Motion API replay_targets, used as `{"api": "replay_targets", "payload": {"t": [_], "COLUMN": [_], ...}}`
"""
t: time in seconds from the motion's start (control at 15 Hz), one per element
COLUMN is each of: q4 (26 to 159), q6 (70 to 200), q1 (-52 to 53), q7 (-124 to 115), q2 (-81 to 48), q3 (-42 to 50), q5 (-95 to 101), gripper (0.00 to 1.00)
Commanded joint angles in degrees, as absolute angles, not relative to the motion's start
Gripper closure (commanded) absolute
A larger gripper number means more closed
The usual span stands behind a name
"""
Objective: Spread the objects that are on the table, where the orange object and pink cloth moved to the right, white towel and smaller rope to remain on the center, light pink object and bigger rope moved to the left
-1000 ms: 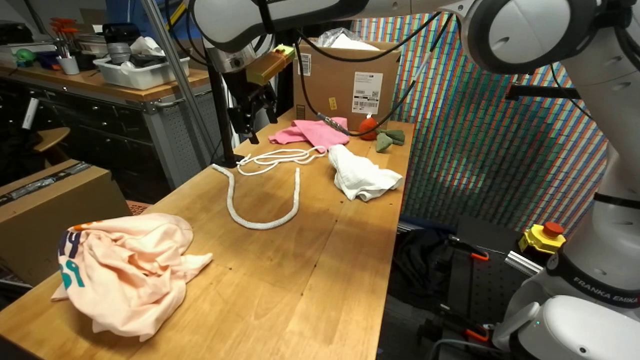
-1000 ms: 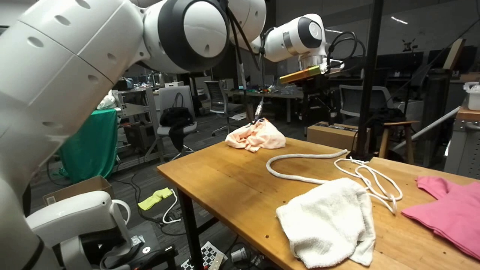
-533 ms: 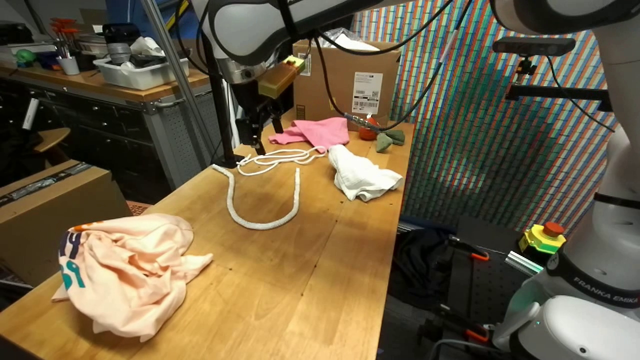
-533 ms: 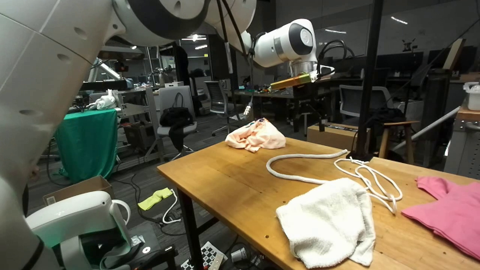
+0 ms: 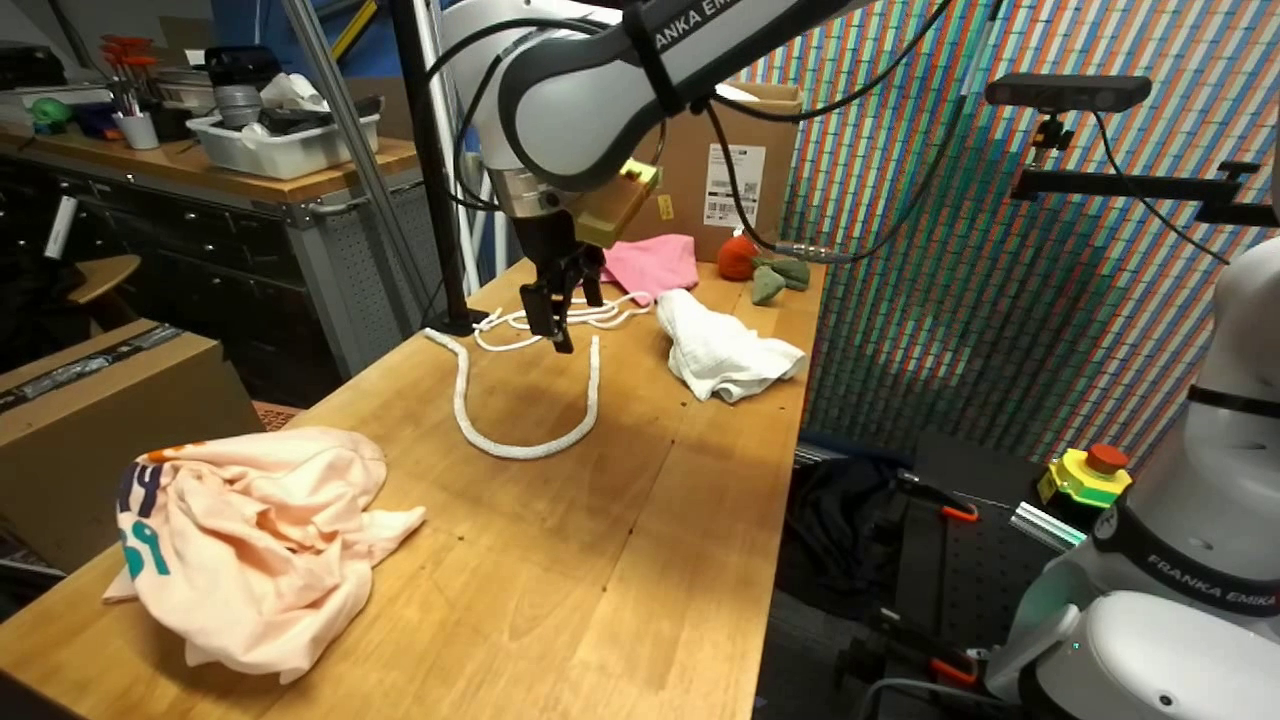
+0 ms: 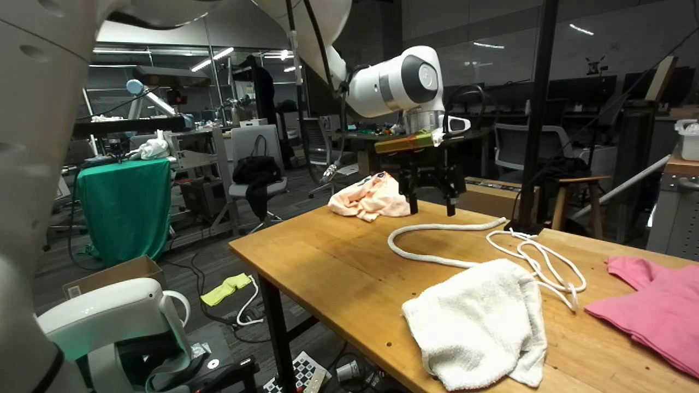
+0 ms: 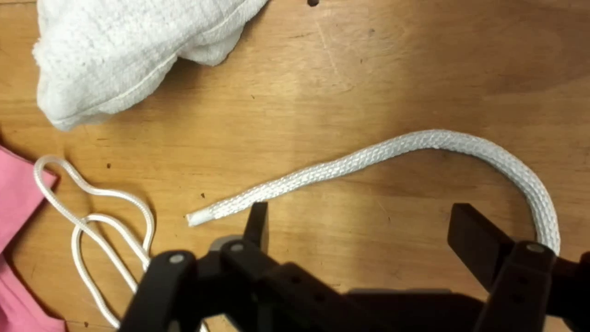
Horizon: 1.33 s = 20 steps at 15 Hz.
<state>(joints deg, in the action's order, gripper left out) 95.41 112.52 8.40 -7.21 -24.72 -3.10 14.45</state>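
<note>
The bigger rope (image 7: 435, 139) is on the table (image 5: 560, 600), curved in a U. The gripper (image 7: 359, 216) hangs above it, fingers (image 7: 256, 228) spread wide: in the wrist view the rope's white tip lies near one, the bend near its mate. We see the smaller rope (image 7: 110, 192) in loose loops beside it, one loop crossing a corner of the pink cloth (image 6: 655, 314). The white towel (image 6: 480, 327) is crumpled, near both ropes. The orange object (image 5: 738, 257) is farther along the table in an exterior view, just beside some green pieces (image 5: 768, 287). The light pink object (image 5: 260, 550) is bunched up near the opposite end. We get only partial print on it: dark purple letters, a teal character like a 9, a scrap of orange. Folds break it up, so we can't make a word of it.

The arm (image 5: 590, 120) reads FRANKA EMIKA on a black band (image 5: 1190, 572) low down, and ANKA EMI higher up, cut off next to a black strap (image 5: 652, 62). The cardboard box (image 5: 685, 165) behind the orange object carries a white label (image 5: 735, 185) and a yellow sticker (image 5: 665, 206); print's too small for us to read. The lower box (image 5: 60, 480) beside the table has dark tape (image 5: 90, 365) on top. A red button (image 5: 1106, 458) sits on a yellow housing (image 5: 1085, 482) near the arm.
</note>
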Motion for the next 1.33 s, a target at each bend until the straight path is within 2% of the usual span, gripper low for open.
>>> {"api": "replay_targets", "payload": {"t": [0.0, 0.6, 1.27], "q4": [106.57, 113.77, 112.65], "q6": [118.85, 127.44, 126.24], "q1": [8.61, 9.04, 10.25], "q7": [-7.66, -9.13, 2.01], "q2": [-17.73, -15.35, -17.06], "q3": [-2.96, -3.50, -6.47], "q5": [15.35, 15.53, 16.53], "gripper": [0.00, 0.00, 0.00]}}
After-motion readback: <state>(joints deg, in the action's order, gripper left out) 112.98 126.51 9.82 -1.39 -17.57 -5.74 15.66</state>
